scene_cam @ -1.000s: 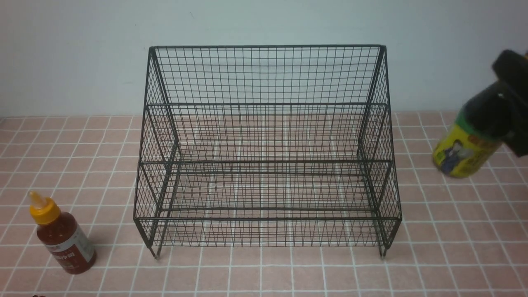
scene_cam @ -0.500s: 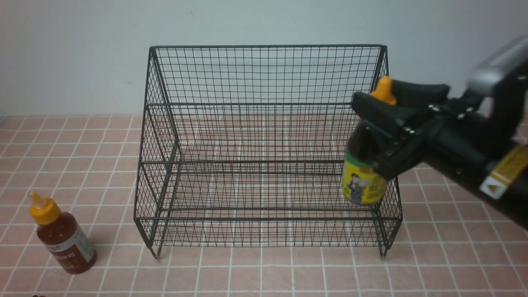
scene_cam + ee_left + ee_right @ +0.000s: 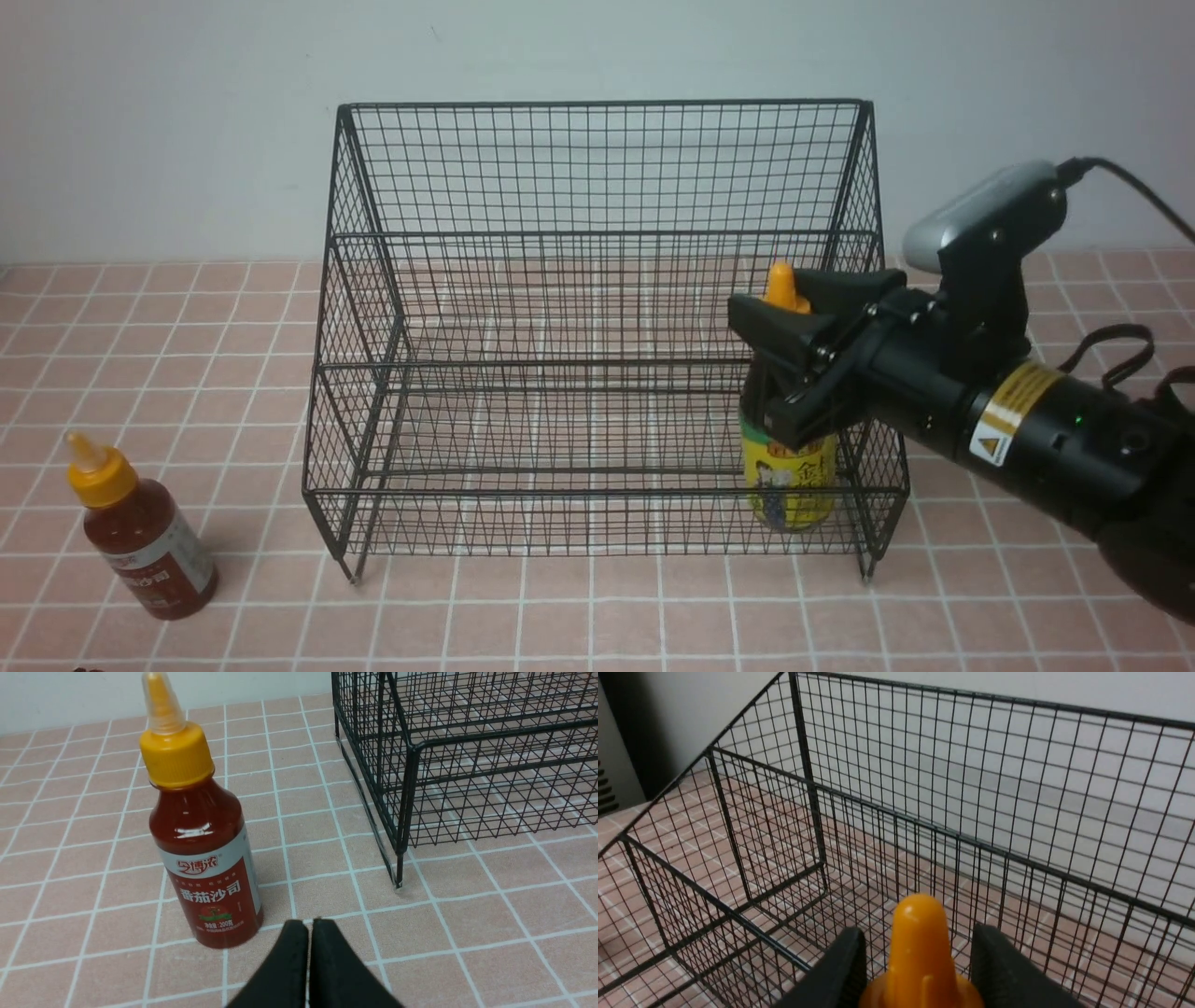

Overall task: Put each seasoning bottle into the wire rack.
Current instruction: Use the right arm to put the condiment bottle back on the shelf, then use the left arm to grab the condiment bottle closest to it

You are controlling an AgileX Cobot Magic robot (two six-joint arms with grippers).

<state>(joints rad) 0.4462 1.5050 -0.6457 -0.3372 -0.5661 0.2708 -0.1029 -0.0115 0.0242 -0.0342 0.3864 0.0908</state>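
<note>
The black wire rack (image 3: 597, 168) stands mid-table. My right gripper (image 3: 794, 322) is shut on the neck of the dark brown sauce bottle (image 3: 789, 490) with a yellow label. It holds the bottle upright inside the right end of the rack's lower front tier. I cannot tell if the bottle's base rests on the mesh. In the right wrist view the orange cap (image 3: 920, 961) sits between the right gripper's (image 3: 919, 932) fingers, with the rack (image 3: 924, 765) behind. The red sauce bottle (image 3: 145, 541) stands left of the rack. My left gripper (image 3: 306, 924) is shut and empty beside the red bottle (image 3: 205, 858).
The table is covered in pink tiles, with a pale wall behind the rack. The rack's front left leg (image 3: 398, 877) stands to the right of the red bottle in the left wrist view. The left arm does not show in the front view.
My right arm carried the dark brown bottle from outside the rack's right side, leftward over its edge, then down into the lower tier. The red bottle has not moved.
</note>
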